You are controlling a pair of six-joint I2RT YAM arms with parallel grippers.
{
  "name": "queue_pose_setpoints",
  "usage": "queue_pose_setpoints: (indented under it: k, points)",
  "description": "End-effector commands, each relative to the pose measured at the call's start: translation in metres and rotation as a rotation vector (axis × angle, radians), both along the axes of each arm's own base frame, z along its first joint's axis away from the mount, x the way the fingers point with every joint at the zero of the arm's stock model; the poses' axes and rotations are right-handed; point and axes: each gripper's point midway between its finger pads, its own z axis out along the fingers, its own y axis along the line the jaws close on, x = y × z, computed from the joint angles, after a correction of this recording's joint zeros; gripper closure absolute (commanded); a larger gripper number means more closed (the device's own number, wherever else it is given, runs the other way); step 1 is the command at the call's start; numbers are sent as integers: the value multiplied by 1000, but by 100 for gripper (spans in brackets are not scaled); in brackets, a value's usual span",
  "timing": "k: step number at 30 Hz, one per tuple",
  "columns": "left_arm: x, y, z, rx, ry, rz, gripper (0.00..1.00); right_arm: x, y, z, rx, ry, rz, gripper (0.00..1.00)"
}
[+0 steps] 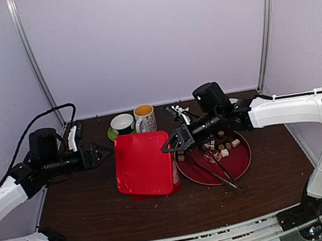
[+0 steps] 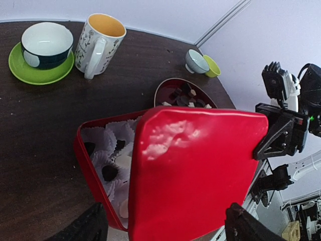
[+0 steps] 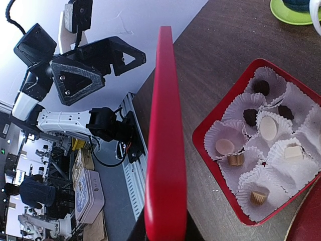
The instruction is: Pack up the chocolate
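Observation:
A red tin lid (image 1: 144, 164) stands tilted over the open red box (image 3: 220, 170). My right gripper (image 1: 174, 143) is shut on the lid's right edge; in the right wrist view the lid (image 3: 163, 150) shows edge-on between its jaws (image 3: 165, 235). The box holds white paper cups with chocolate in them, cream (image 3: 268, 128), tan (image 3: 234, 159) and dark (image 2: 110, 172). More chocolate (image 1: 222, 147) lies on a dark red plate (image 1: 243, 162). My left gripper (image 1: 99, 153) is open just left of the lid, its fingers (image 2: 85, 228) spread wide either side of the lid (image 2: 195, 170) and apart from it.
Long metal tongs (image 1: 220, 172) lie across the plate. A flowered mug (image 1: 144, 118) and a bowl on a green saucer (image 1: 122, 125) stand at the back. Two small cups (image 2: 198, 63) sit beyond the plate (image 2: 168, 90).

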Motion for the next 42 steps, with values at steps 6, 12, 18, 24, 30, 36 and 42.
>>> queue_pose_setpoints:
  k: [6,12,18,24,30,36,42]
  points:
    - [12,-9,-30,-43,63,-37,17,37,18,-12,109,113,65,100]
    - [19,-3,-51,-36,109,-30,16,64,14,-33,92,156,40,100]
    - [25,-3,-76,-10,175,-42,16,79,12,-62,59,212,42,99]
    - [29,-6,-106,39,246,-69,18,91,4,-79,36,230,10,92]
    - [34,-15,-119,27,282,-103,34,103,-3,-87,13,229,-19,81]
    - [33,-22,-133,6,337,-141,56,113,-8,-97,-58,201,-68,76]
    - [35,-21,-140,7,349,-122,57,123,-13,-106,-107,178,-129,75]
